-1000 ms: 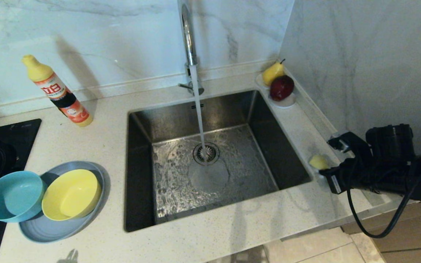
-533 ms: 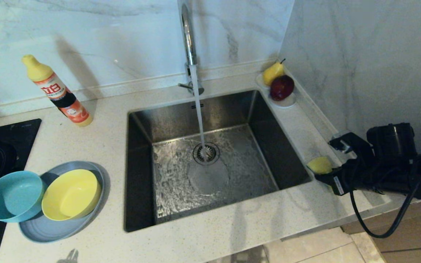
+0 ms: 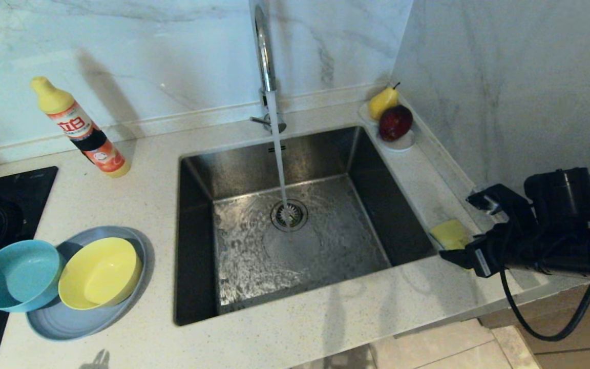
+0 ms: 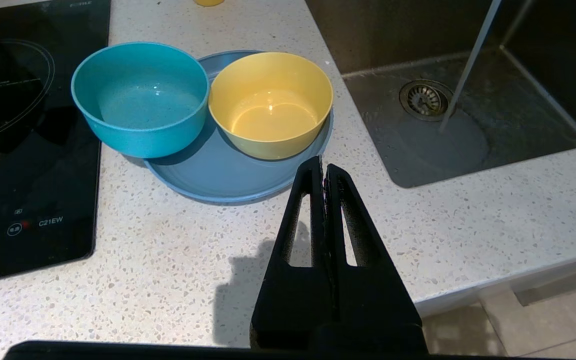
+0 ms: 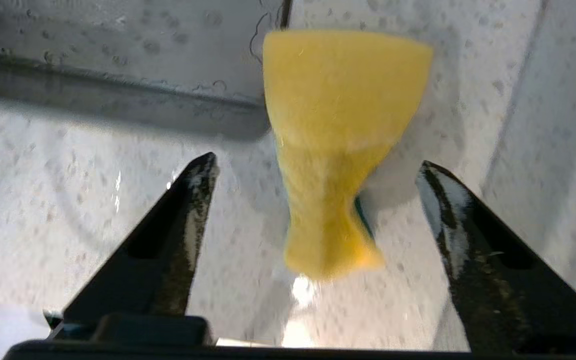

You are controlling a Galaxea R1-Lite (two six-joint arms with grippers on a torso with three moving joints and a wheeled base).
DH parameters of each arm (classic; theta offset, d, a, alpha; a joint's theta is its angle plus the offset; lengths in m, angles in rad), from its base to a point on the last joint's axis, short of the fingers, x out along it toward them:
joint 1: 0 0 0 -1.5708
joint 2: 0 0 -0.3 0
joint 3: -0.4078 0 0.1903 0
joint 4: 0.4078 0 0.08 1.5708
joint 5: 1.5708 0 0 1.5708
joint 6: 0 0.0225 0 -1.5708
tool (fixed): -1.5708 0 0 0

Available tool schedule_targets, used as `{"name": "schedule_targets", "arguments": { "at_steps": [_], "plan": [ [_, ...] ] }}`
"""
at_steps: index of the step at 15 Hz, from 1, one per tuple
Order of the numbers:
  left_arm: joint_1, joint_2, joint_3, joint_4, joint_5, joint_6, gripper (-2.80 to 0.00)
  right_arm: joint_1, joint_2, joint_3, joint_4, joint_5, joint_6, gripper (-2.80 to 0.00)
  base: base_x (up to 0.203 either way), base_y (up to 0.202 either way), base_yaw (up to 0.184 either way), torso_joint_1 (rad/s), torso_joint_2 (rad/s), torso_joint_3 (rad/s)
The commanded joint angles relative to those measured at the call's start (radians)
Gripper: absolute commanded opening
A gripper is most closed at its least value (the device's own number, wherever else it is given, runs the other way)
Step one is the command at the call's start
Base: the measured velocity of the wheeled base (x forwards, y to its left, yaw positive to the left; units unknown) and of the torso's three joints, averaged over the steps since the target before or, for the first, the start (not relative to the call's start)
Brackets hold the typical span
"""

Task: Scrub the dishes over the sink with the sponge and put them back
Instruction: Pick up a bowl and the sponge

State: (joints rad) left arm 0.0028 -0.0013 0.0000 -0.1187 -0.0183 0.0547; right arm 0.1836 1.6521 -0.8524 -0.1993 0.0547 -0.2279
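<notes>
Head view: detergent bottle [image 3: 81, 128] beside sink [image 3: 295, 215].

You are seeing "C21EW" printed in white on the black hob [image 4: 28, 150], beside its control icons. The bottle [image 3: 84, 130] is carrying a red and white label with large red characters, not legible.

Head view evenly lit, bottle [image 3: 81, 130] casting shadow on wall; sponge [image 5: 340, 145] blurring in right wrist view; glare glinting in yellow bowl [image 4: 270, 102].
</notes>
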Motion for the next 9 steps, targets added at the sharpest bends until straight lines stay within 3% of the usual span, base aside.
{"name": "schedule_targets", "arguments": {
  "at_steps": [1, 9],
  "plan": [
    [0.000, 0.001, 0.040, -0.001, 0.000, 0.001, -2.80, -0.001, -0.039, 0.011, 0.010, 0.001, -0.004, 0.00, 0.000, 0.000, 0.000, 0.000, 0.00, 0.000],
    [0.000, 0.001, 0.040, -0.001, 0.000, 0.001, -2.80, -0.012, -0.067, 0.069, 0.023, 0.002, -0.018, 0.00, 0.000, 0.000, 0.000, 0.000, 0.00, 0.000]
  ]
}}
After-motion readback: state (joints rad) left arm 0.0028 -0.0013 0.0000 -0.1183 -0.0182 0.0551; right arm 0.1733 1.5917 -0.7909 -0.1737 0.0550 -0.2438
